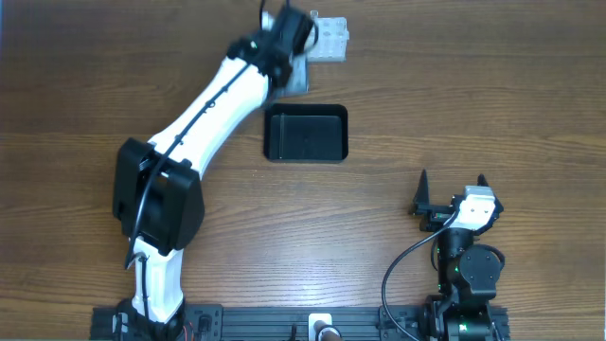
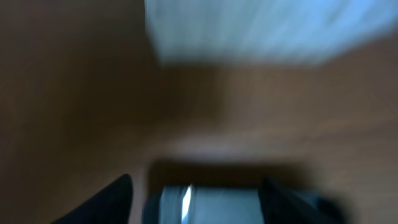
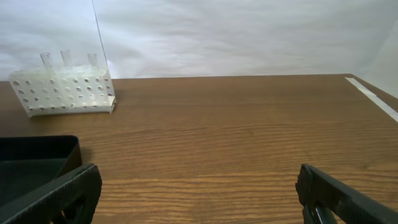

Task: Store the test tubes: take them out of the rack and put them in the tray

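The white test tube rack [image 1: 329, 38] stands at the far middle of the table. In the right wrist view the rack [image 3: 65, 90] holds three clear test tubes [image 3: 65, 59] upright. The black tray [image 1: 305, 134] lies just in front of it, and its corner [image 3: 37, 155] looks bare. My left arm stretches across to the rack, with the left gripper [image 1: 295, 76] between rack and tray. The left wrist view is heavily blurred: a pale shape [image 2: 205, 202] sits at the left gripper [image 2: 199, 208], too smeared to identify. My right gripper [image 1: 453, 180] rests open and apart near its base; its fingers [image 3: 53, 193] hold nothing.
Bare wooden table surrounds the tray and rack on every side. A white backdrop [image 3: 236, 37] rises behind the table's far edge. A pale strip [image 3: 373, 96] runs along the table's right side.
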